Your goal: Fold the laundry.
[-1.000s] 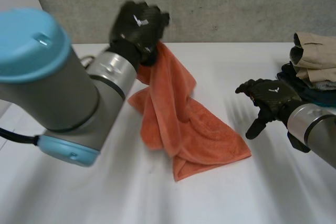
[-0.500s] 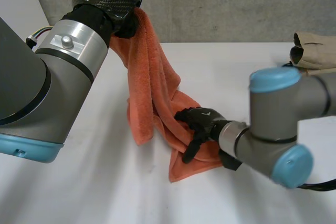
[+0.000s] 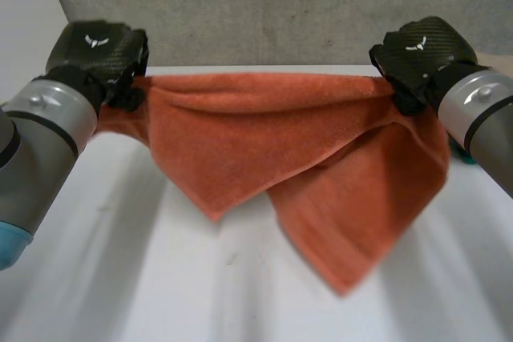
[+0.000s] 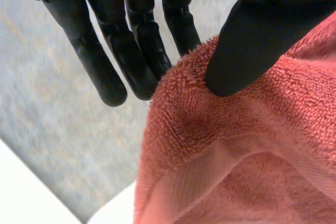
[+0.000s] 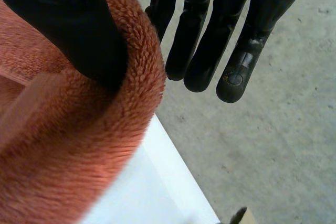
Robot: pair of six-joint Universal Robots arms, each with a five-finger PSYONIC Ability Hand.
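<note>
**Towel held up between two hands, opening step of a fold.** The left hand (image 3: 96, 50), in the upper left of the head view, and the right hand (image 3: 421, 50), in the upper right, are holding one orange towel (image 3: 296, 142) by its upper edge, which is running nearly straight and taut between them in front of the grey wall (image 3: 264, 6). The rest of the cloth is hanging over the white table (image 3: 120, 278) in two uneven layers. One pointed tip is dropping to the lower centre-left and a longer one to the lower centre-right; whether either is touching the table cannot be told.

In the left wrist view the thumb (image 4: 252, 35) is pressing a rounded towel fold against the straight fingers (image 4: 131, 51), so this hand is pinching the cloth. In the right wrist view the thumb (image 5: 68, 24) is likewise clamping the towel's plush edge against the fingers (image 5: 210, 40).

**Step in hand (judged).** The towel is being spread open in the air; no fold is made yet.

**Next move (judged).** The doubled hanging layers are calling for shaking out or for laying flat on the table. Both hands would need to travel together so that the upper edge stays level and neither pinch slips.

**Count.** One towel, two hands, one table.
</note>
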